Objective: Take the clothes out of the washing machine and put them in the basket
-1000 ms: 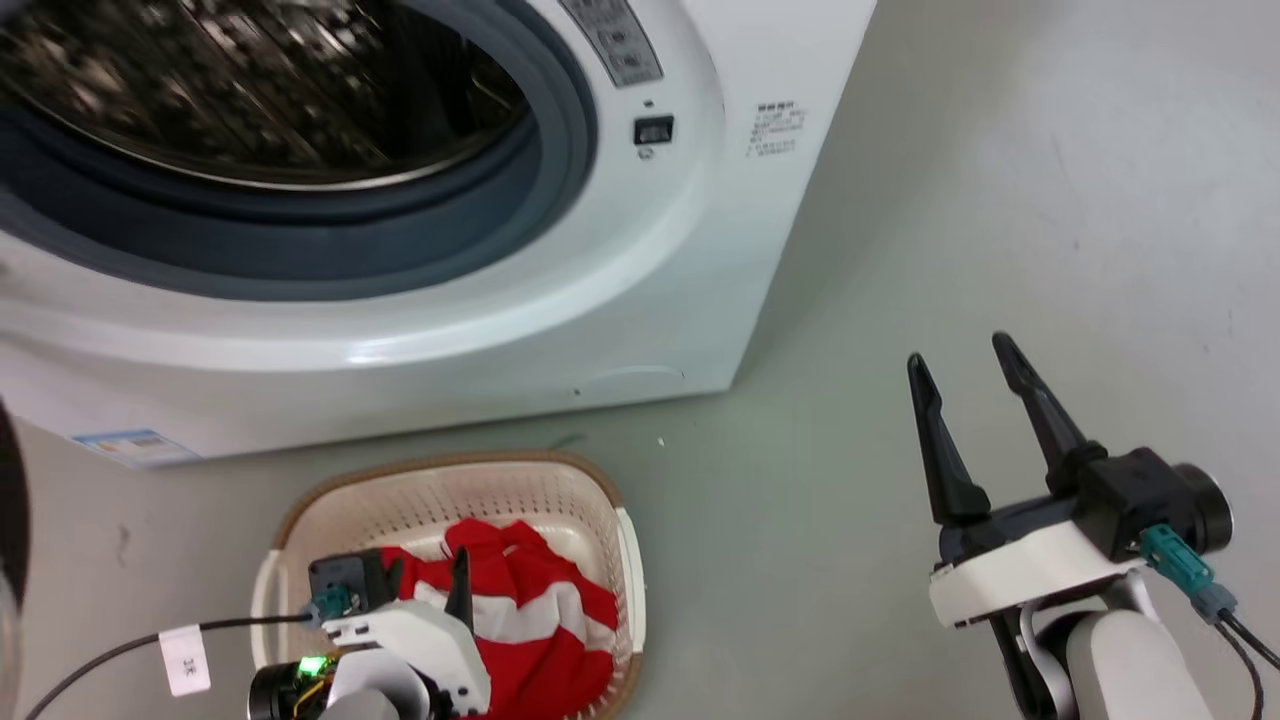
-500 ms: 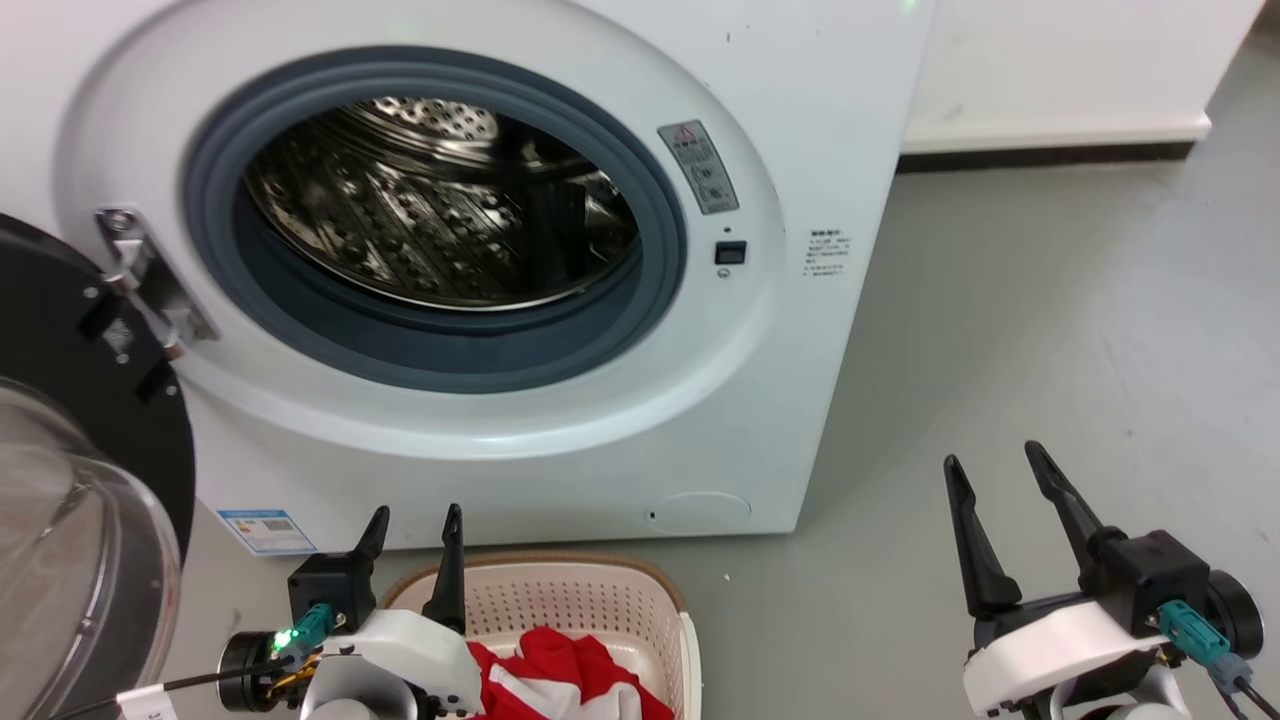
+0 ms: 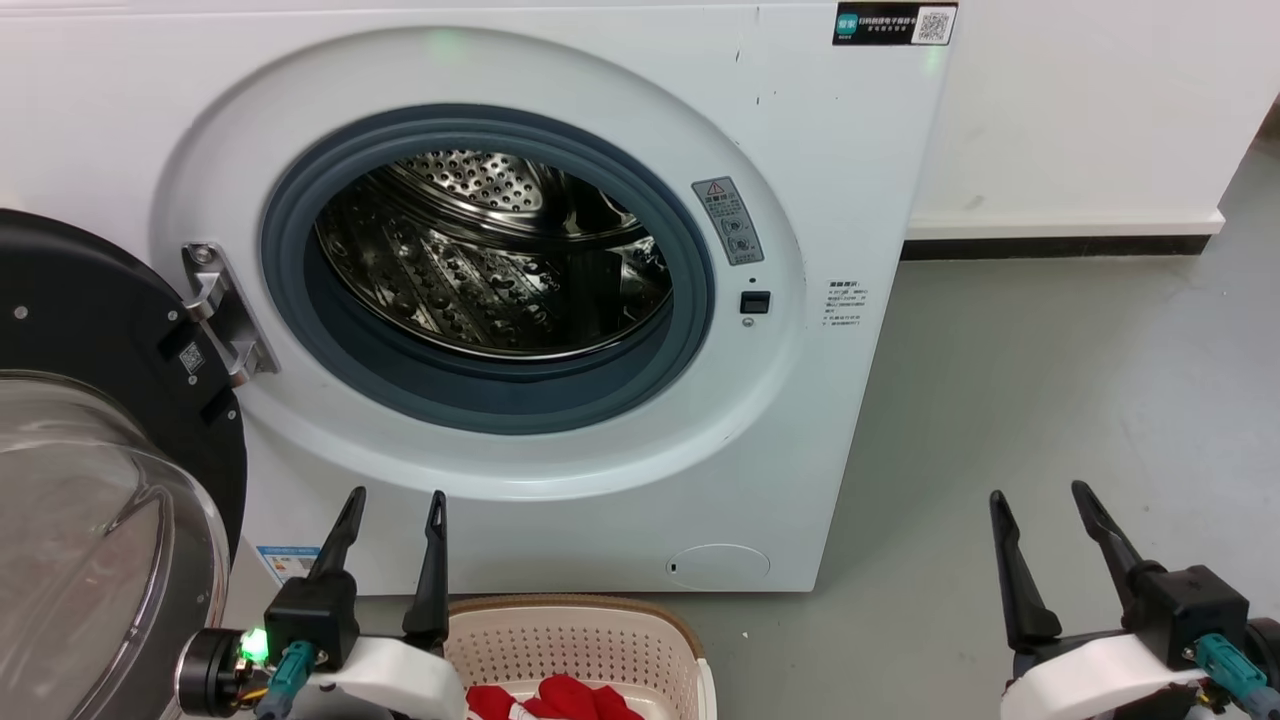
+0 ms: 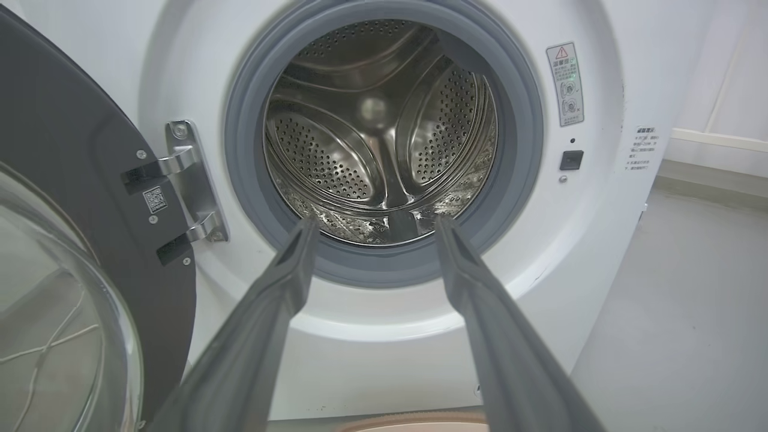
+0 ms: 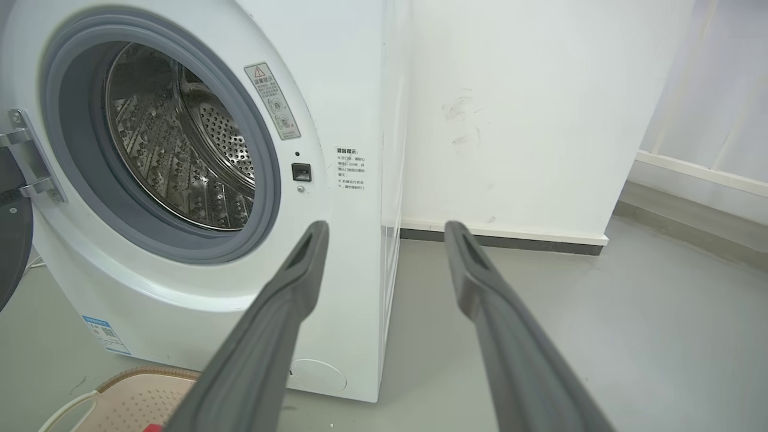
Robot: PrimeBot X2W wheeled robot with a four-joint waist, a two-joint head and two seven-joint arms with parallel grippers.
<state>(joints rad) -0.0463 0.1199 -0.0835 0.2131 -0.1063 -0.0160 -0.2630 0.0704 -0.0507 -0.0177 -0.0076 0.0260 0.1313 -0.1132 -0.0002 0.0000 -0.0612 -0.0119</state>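
On the grey floor (image 3: 1050,400), clothes (image 3: 560,698) lie in the basket (image 3: 570,640). The washing machine (image 3: 820,150) is perhaps empty, so check low inside; left gripper (image 3: 397,492) and right gripper (image 3: 1037,490) jaws are spread, empty.

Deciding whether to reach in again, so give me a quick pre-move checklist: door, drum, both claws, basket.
1. Is the door swung wide, leaving the porthole free? ok.
2. Is the drum emptied? Bare steel, no red fabric seen, but its near bottom hides behind the seal: cannot tell.
3. Is the left claw open and empty? ok.
4. Is the right claw open and empty? ok.
5. Is the basket in front of the washing machine, with the red clothes inside? ok.
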